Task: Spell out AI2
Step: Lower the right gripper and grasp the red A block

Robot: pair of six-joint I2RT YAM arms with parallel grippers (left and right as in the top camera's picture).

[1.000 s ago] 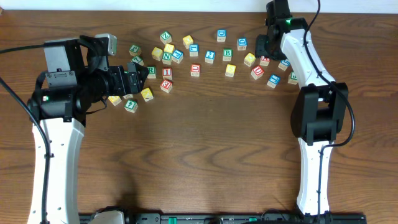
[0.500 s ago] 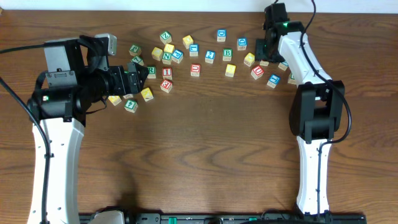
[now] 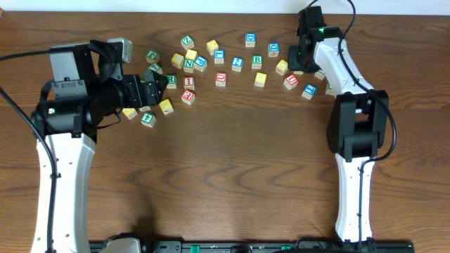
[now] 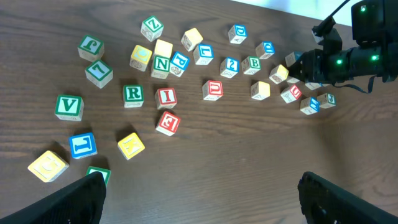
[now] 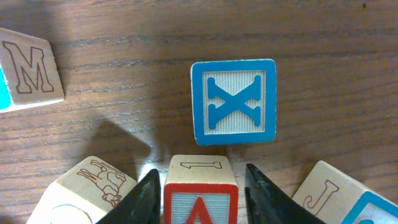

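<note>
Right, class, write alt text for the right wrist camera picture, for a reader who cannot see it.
The right tool straddles the red A cube, its black fingers close on each side; a grip cannot be confirmed. Just beyond lies a blue X cube, with an M cube, a J cube and an animal-picture cube around them on the brown wooden table.

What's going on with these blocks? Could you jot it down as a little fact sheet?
Surface: wooden table
Right fingers: either side of the red A cube, grip uncertain
Just beyond it: blue X cube
Left fingers: wide open, holding nothing
Red I cube: loose, toward the left arm
Blue 2 cube: loose, mid-scatter
Spelled so far: nothing lined up
</note>
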